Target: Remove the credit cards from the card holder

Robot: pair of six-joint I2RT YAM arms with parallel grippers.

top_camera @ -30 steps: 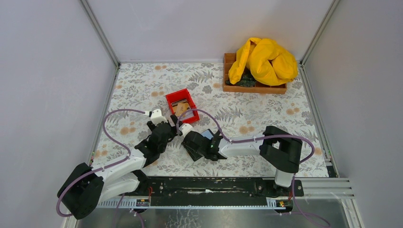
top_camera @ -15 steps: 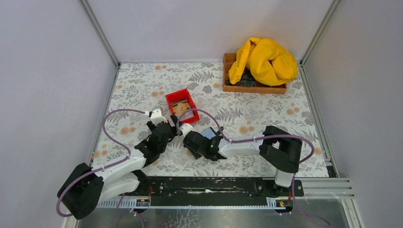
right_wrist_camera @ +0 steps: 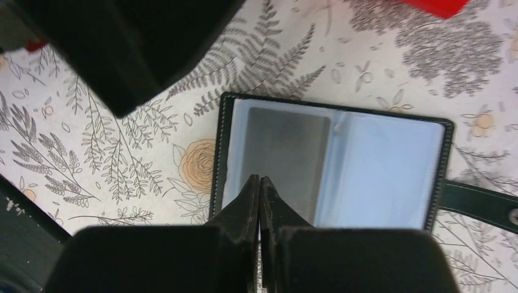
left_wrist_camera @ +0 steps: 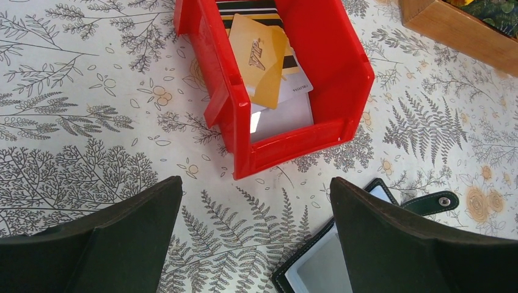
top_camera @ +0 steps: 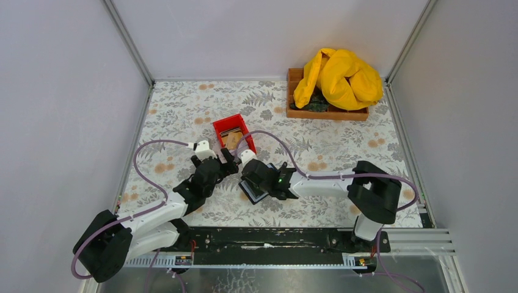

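Two fingers of the left gripper (left_wrist_camera: 255, 189) stand wide apart, empty, over the floral table (left_wrist_camera: 79, 122) just short of the red bin (left_wrist_camera: 330, 67), where a gold card (left_wrist_camera: 259, 58) lies on a white card (left_wrist_camera: 290, 113) (striped ones behind). To its right the card holder (right_wrist_camera: 379, 165) lies open on the table with a grey card (right_wrist_camera: 284, 152) in its left pocket. The right gripper (right_wrist_camera: 261, 180) is pinched closed on nothing, tips over that card's near edge.

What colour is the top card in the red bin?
Golden yellow; the top card in the red bin shows best in the left wrist view.
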